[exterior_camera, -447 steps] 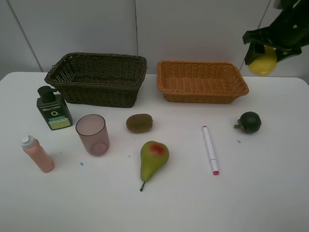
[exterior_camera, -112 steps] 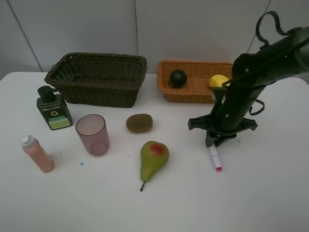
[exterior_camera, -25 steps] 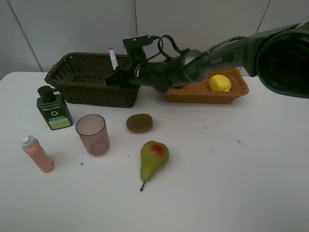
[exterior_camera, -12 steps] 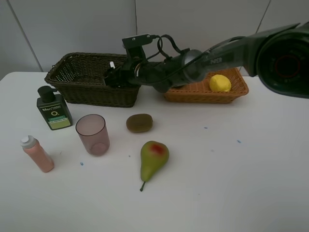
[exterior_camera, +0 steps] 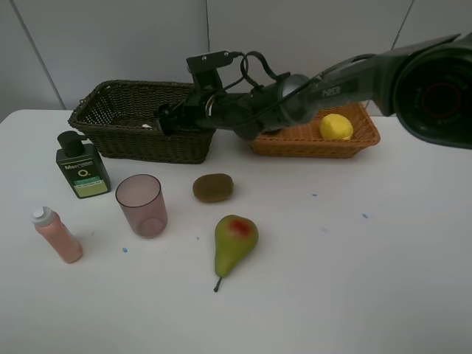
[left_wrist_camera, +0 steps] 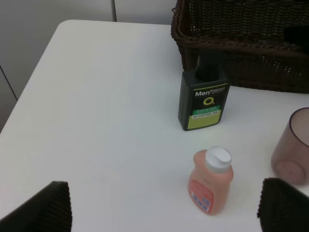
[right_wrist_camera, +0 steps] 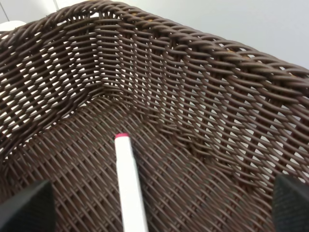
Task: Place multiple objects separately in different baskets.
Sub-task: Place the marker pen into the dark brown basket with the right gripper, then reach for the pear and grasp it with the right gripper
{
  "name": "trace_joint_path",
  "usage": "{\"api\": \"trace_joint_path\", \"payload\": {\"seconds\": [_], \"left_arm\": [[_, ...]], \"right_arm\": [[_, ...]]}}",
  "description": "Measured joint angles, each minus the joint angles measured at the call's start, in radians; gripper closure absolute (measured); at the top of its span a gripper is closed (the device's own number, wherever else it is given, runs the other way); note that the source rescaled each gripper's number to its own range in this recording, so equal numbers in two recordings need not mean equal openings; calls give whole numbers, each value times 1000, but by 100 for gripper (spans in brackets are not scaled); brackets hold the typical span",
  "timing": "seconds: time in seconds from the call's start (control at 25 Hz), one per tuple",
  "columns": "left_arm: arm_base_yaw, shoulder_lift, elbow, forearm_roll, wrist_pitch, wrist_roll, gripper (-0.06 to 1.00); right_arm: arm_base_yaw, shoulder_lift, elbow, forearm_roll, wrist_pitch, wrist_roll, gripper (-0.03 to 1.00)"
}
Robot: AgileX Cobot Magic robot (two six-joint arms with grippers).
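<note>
White-pink marker (right_wrist_camera: 129,186) lying in dark brown woven basket (right_wrist_camera: 203,63), table (exterior_camera: 383,280) 11 o'clock. Right gripper (right_wrist_camera: 158,205) spread apart above it; left gripper (left_wrist_camera: 164,208) apart, empty. Risk: withdrawal hooks rim, drags basket.

A dark brown woven basket spreads below my right pincer (exterior_camera: 165,118), with a white-pink marker in it. Beyond the pincer I see a pale grey wall (exterior_camera: 110,37) with thin vertical seams (exterior_camera: 207,44). Even light, soft shadows.
</note>
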Motion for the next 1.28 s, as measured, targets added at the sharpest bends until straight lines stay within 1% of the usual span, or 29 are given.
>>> {"api": "trace_joint_path", "payload": {"seconds": [0.16, 0.28, 0.36, 0.44, 0.56, 0.72, 0.88, 0.96, 1.12, 1.2, 1.28], "left_arm": [[0, 0, 0, 0, 0, 0, -5], [0, 0, 0, 0, 0, 0, -5], [0, 0, 0, 0, 0, 0, -5], [0, 0, 0, 0, 0, 0, -5], [0, 0, 0, 0, 0, 0, -5], [0, 0, 0, 0, 0, 0, -5], [0, 0, 0, 0, 0, 0, -5], [0, 0, 0, 0, 0, 0, -5], [0, 0, 0, 0, 0, 0, -5], [0, 0, 0, 0, 0, 0, -5], [0, 0, 0, 0, 0, 0, -5]], "right_arm": [[0, -55, 0, -34, 57, 0, -1], [0, -120, 0, -76, 141, 0, -1], [0, -164, 0, -104, 223, 0, -1], [0, -208, 0, -123, 316, 0, -1], [0, -284, 0, -126, 481, 0, -1], [0, -378, 0, -121, 730, 0, -1], [0, -460, 0, -40, 964, 9, -1], [0, -484, 0, -12, 1088, 52, -1], [0, -496, 0, 36, 1304, 160, -1], [2, -497, 0, 59, 1382, 230, -1], [15, -498, 0, 66, 1432, 337, -1]]}}
